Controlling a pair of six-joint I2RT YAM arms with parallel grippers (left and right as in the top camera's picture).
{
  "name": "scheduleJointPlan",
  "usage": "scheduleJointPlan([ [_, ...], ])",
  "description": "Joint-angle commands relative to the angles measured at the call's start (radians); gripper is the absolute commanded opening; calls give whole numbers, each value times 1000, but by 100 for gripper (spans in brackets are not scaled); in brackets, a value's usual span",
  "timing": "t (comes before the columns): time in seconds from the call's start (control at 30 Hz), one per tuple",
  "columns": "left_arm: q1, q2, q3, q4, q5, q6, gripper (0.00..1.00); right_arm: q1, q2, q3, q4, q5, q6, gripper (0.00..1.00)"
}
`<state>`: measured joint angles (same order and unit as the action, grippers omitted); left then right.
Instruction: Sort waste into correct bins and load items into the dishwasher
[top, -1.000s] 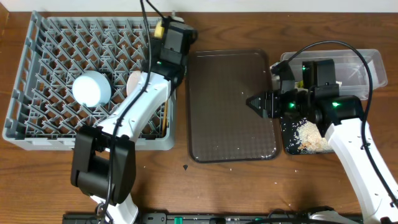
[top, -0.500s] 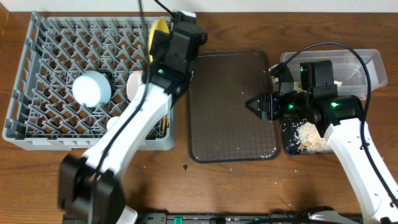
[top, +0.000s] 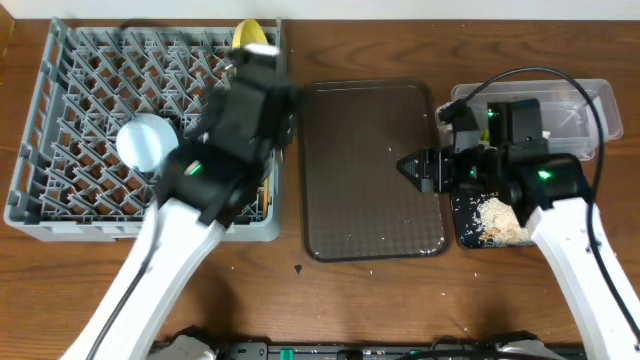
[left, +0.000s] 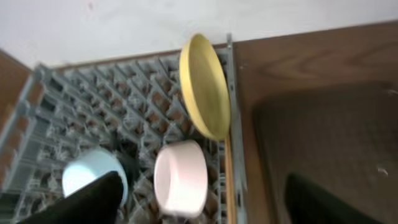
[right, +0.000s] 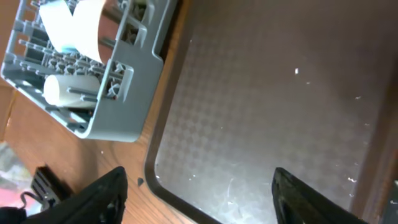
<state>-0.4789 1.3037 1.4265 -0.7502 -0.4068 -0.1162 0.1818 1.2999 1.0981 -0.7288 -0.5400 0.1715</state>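
Presently my left gripper (left: 204, 182) stands wide, empty, over the rack (top: 60, 110), upper left, plate (left: 205, 84) upright; right gripper (right: 200, 180) likewise wide over the centre tray (top: 370, 200).

Overhead, the motion-blurred left arm (top: 215, 170) covers the small white bowl (left: 180, 177) and most of the round yellow plate (top: 252, 30)
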Motion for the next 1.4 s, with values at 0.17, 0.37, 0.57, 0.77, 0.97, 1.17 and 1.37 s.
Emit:
scheduleJointPlan([
  [0.17, 0, -278, 21, -207, 85, -77, 90, 9, -293, 48, 65, 46, -12, 99],
  [0.37, 0, -346, 21, -214, 85, -77, 93, 9, -375, 48, 53, 35, -8, 99],
  [0.57, 0, -349, 21, -214, 85, -77, 93, 9, -385, 48, 28, 35, -8, 99],
  [0.77, 0, -344, 21, -215, 85, -77, 94, 1, -394, 48, 43, 91, -22, 99],
  [0.97, 0, -344, 21, -215, 85, -77, 94, 1, -503, 2, 97, 134, -235, 99],
  [1.17, 0, -344, 21, -214, 85, -77, 94, -26, -711, -209, 141, 196, -301, 99],
  [1.37, 0, -344, 21, -214, 85, -77, 94, -116, -938, -499, 231, 200, -301, 99],
])
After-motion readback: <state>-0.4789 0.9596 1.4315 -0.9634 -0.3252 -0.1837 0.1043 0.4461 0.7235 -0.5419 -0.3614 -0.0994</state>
